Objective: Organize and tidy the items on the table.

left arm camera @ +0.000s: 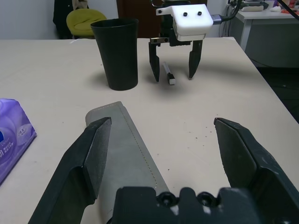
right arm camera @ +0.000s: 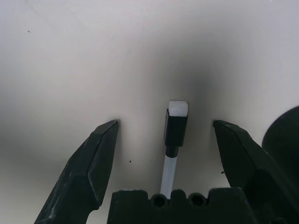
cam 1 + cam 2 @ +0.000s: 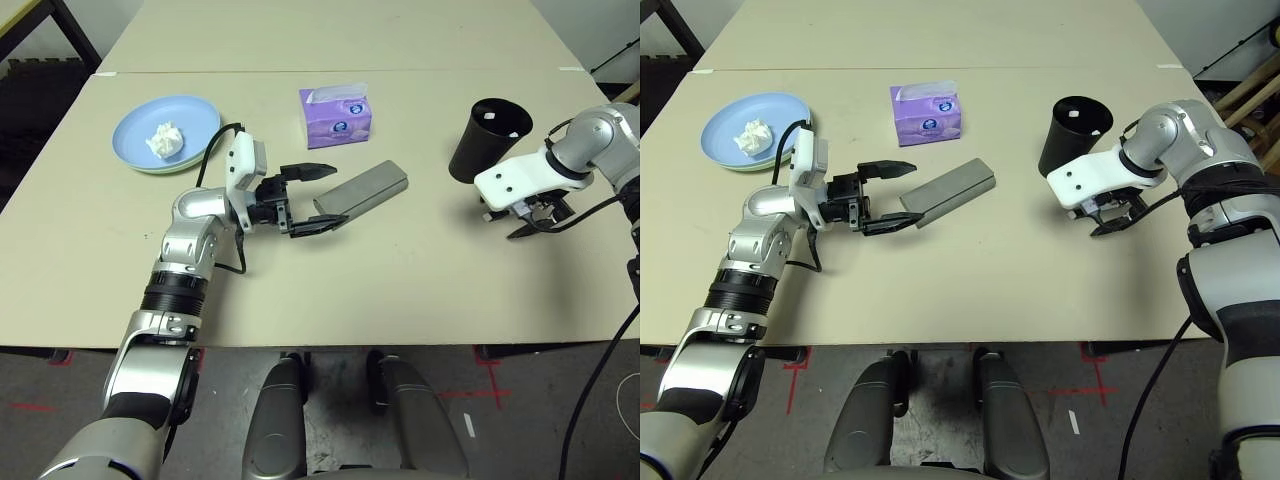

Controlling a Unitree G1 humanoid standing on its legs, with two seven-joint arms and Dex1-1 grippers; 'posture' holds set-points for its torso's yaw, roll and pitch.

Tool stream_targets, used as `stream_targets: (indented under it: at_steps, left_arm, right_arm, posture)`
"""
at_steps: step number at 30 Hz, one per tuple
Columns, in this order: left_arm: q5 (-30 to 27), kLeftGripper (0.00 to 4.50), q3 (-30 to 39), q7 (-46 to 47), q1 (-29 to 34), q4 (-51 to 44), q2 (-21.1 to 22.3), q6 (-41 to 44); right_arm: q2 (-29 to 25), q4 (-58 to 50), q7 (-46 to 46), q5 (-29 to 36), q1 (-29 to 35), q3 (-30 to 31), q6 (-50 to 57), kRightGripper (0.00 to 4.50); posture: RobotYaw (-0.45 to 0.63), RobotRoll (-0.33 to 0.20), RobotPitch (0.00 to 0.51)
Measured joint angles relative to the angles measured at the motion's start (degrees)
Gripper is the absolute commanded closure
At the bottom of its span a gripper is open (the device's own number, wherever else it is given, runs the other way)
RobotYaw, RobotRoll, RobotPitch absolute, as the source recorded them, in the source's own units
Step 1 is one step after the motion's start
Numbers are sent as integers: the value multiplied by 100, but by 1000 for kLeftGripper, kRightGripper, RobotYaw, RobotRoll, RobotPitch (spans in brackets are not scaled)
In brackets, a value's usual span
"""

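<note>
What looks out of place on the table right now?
A crumpled tissue wad sits in the blue plate, and a white pen lies loose on the table beside the black cup, between the open right pincer's fingers.

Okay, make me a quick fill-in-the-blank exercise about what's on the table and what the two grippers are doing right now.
1. The crumpled white tissue wad lies on the light blue ____.
2. The right gripper hangs open over a white ____ lying on the table.
3. The open left gripper points at the grey glasses ____.
4. The black cup stands ____ beside the right gripper.

Missing words: plate; pen; case; upright
</note>
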Motion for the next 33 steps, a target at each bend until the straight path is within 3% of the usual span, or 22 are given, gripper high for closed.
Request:
stream_targets:
  at_steps: [9,17,21,24,27,30,33]
  left_arm:
    - [-6,0,0,50,83,-131,0,61]
    - [-7,0,0,51,90,-170,0,64]
    - [-7,0,-1,50,89,-170,-2,64]
    - [-7,0,-7,47,72,-165,-11,63]
    - [-9,0,-5,36,36,-151,-1,55]
    - [-11,0,-4,11,12,-132,7,51]
    - [-10,0,-10,-19,-39,-46,-3,34]
  right_arm:
    - [4,14,36,-41,3,34,90,4014]
    - [5,2,181,19,3,30,111,4071]
    - [5,-49,521,424,4,-134,329,4071]
    - [-50,-426,656,1664,129,-146,1287,4071]
    - [-372,-1459,678,3194,523,-114,2637,4071]
    - [-670,-2362,692,4233,778,-190,3690,4071]
    - [-687,-3073,689,4971,1191,-901,4563,4071]
  posture:
    - [124,0,259]
    - [116,0,247]
    - [115,0,243]
    - [109,0,238]
    - [100,0,234]
    - [92,0,229]
    - [86,0,224]
